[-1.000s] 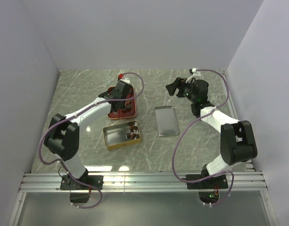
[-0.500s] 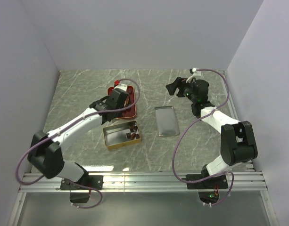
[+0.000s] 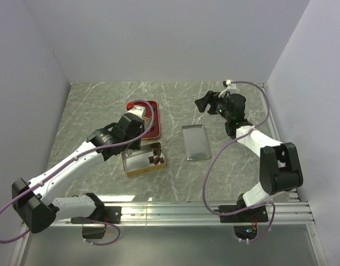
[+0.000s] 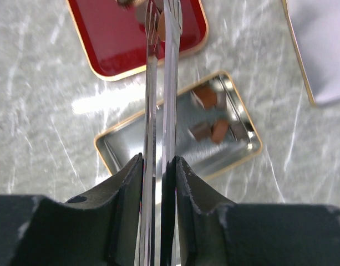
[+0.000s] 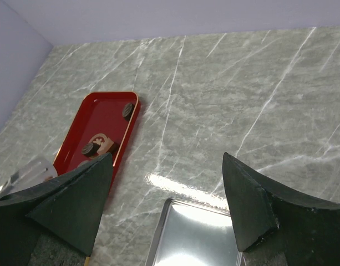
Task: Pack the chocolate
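Marble bench (image 3: 92,111): I see left claw (image 4: 157,166) clamped on tongs (image 4: 161,83), tips over the tray (image 4: 114,44), tin (image 4: 117,145) with chocolate (image 4: 206,97) just beside it. Right claw (image 5: 167,166) spread wide, holding nothing.

Left wrist view: the red tray (image 4: 108,44) and a blurred chocolate piece (image 4: 125,3) are cut by the top edge, the lid (image 4: 319,50) by the right.
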Tool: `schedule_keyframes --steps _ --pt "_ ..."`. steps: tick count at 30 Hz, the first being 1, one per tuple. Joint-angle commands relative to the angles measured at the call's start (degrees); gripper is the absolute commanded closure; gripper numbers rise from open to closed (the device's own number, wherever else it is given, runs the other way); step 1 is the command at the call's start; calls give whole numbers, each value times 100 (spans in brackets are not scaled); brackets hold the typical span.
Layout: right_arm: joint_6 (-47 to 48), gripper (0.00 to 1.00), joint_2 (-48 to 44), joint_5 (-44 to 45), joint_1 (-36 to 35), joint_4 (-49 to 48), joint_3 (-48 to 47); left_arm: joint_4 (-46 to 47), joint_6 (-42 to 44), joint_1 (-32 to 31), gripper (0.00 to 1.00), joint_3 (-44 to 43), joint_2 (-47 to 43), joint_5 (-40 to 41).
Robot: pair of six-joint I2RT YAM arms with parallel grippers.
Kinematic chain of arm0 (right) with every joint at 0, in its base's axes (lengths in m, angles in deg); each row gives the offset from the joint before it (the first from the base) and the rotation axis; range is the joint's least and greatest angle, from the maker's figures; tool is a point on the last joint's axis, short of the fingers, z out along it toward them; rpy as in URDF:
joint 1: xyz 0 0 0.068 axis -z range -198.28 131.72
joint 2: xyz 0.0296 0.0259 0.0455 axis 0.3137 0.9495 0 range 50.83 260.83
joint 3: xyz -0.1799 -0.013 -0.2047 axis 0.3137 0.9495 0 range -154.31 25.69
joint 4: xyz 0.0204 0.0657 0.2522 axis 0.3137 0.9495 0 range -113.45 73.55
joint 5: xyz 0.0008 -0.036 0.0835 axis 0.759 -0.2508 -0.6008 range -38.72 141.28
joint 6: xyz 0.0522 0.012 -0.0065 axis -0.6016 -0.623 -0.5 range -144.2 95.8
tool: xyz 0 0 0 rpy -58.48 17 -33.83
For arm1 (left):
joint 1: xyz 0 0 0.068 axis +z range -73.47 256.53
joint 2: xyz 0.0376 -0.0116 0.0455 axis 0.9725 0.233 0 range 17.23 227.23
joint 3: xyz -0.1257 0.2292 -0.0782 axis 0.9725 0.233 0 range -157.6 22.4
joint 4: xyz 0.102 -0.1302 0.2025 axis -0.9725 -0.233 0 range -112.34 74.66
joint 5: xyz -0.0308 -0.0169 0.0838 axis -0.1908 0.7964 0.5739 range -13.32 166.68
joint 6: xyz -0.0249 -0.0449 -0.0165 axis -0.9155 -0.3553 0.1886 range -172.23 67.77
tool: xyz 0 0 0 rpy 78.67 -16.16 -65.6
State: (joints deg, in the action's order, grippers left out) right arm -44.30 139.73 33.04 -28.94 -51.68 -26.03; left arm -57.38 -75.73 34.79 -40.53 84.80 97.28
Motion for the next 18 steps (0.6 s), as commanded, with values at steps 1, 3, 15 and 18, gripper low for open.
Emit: schedule_keyframes --steps 1,3,15,18 --pt "15 14 -189 -57 20 -201 -83 -313 -66 -36 68 -34 -262 -450" --pt "23 14 -163 -57 20 -192 -110 -401 -58 -54 68 -52 -350 -592" --pt "50 14 -66 -31 20 -130 -189 -1104 -145 -63 68 -193 -561 -987" --pt "50 14 -84 -22 20 -139 -171 -1306 -224 -54 68 -228 -605 -1005"
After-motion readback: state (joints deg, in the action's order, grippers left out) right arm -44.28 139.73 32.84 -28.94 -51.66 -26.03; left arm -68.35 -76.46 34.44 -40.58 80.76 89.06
